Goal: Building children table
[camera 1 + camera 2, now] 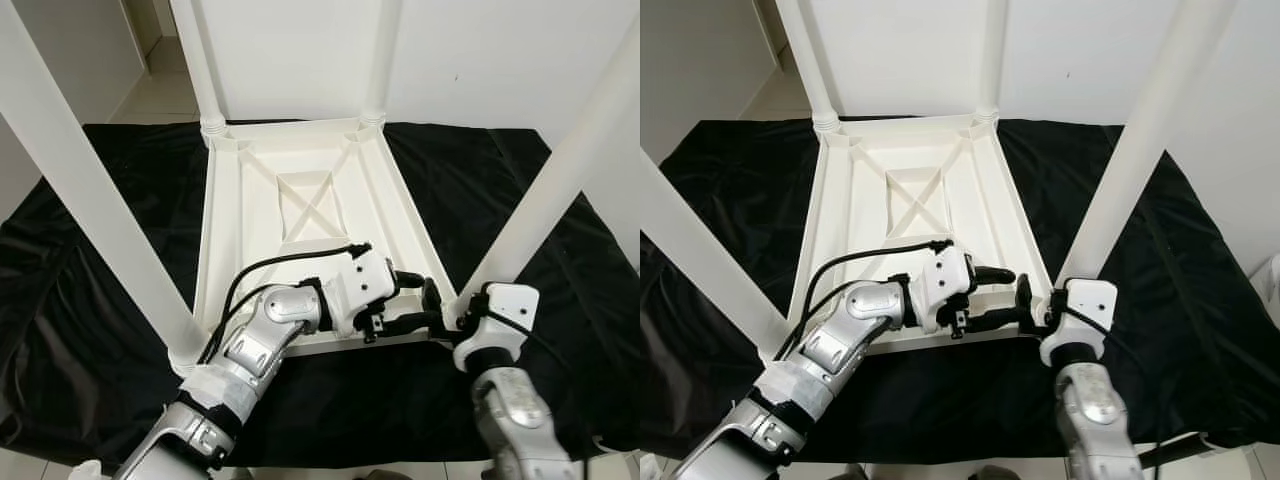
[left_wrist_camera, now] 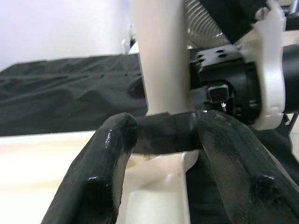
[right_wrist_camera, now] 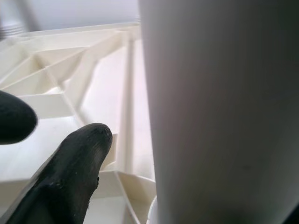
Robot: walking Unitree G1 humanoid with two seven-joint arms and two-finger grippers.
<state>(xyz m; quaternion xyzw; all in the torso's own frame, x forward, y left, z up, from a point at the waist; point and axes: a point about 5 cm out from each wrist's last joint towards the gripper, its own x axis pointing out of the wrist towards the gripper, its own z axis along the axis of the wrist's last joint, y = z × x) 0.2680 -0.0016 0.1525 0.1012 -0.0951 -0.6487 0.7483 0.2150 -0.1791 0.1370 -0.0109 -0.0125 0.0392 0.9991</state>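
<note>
Upturned white plastic table [image 1: 300,190] lay steadying on black cloth [image 1: 100,260] | my left gripper [image 1: 432,305] spread open toward near-right white leg [image 1: 545,190] base | right gripper [image 1: 462,318] beside it, grip unclear.

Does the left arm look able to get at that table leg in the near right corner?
Probably yes. The left tool already sits at the base of the near right leg, its fingers open toward it. The right tool crowds the same corner, which might hamper a grip.
</note>
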